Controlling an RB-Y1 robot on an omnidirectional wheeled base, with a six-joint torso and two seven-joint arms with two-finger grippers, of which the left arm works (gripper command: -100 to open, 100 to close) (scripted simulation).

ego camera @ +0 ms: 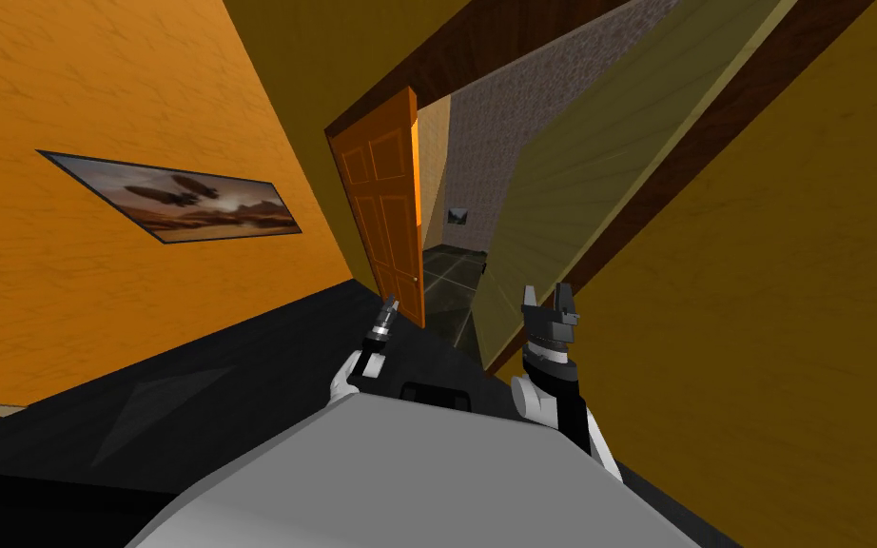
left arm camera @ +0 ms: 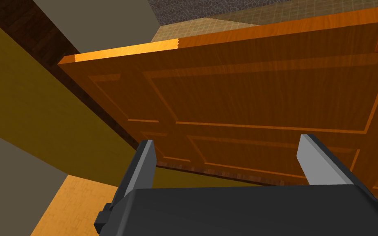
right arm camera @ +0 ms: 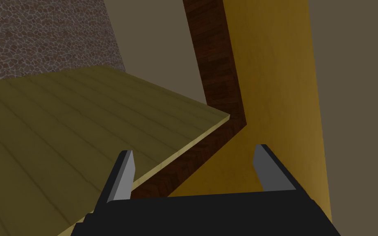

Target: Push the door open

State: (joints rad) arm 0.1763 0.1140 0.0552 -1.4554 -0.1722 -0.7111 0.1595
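Orange door (ego camera: 381, 214), head view: status?
- Ajar at the doorway's left side. Left gripper (ego camera: 389, 306) is just before it; right gripper (ego camera: 546, 295) is raised beside an olive panel (ego camera: 579, 190).

Left wrist view?
- Fingers (left arm camera: 145, 164) released, empty and squared to the door's face, probably for a flat push.

Right wrist view?
- Also released and empty, near the dark frame (right arm camera: 217, 61).

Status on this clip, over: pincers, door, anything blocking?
Left pincer open, facing orange door. Right pincer open, at olive door's edge. Orange door ajar, nothing seen blocking.
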